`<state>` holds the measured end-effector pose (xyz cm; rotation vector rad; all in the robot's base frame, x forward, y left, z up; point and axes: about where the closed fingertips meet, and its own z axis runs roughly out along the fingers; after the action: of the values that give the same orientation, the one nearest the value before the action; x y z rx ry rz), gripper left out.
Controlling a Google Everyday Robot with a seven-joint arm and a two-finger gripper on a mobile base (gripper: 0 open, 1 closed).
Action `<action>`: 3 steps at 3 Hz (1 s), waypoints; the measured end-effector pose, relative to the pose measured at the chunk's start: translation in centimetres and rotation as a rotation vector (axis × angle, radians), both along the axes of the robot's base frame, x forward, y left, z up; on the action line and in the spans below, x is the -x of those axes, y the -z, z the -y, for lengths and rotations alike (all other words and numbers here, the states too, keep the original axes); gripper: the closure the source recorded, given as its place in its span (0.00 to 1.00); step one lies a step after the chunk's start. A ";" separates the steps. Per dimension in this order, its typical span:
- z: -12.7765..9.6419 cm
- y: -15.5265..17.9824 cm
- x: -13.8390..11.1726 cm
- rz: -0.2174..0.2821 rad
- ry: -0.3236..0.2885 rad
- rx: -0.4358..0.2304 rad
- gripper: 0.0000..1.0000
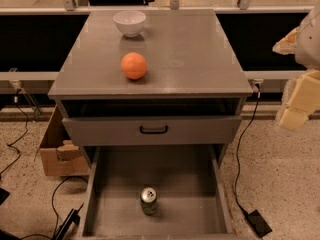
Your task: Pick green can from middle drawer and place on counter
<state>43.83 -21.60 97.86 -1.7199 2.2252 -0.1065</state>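
Pale cream and blocky, the robot's gripper hangs off the right side of the cabinet, well apart from the small dark-green drinks can, which stands upright lower left of it on the floor of the pulled-out shallow grey middle drawer; whether the gripper is open or closed I cannot tell. I count one can, one orange ball and one white bowl, both on the flat grey counter. The arm enters from the upper right edge, pointing downward.
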 end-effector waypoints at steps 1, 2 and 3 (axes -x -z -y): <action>0.0 0.0 0.0 0.000 0.000 0.000 0.00; 0.3 1.2 0.4 0.008 0.018 -0.069 0.00; 0.7 5.7 2.3 0.025 0.026 -0.220 0.00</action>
<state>41.57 -22.32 92.17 -1.5636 2.1523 0.1072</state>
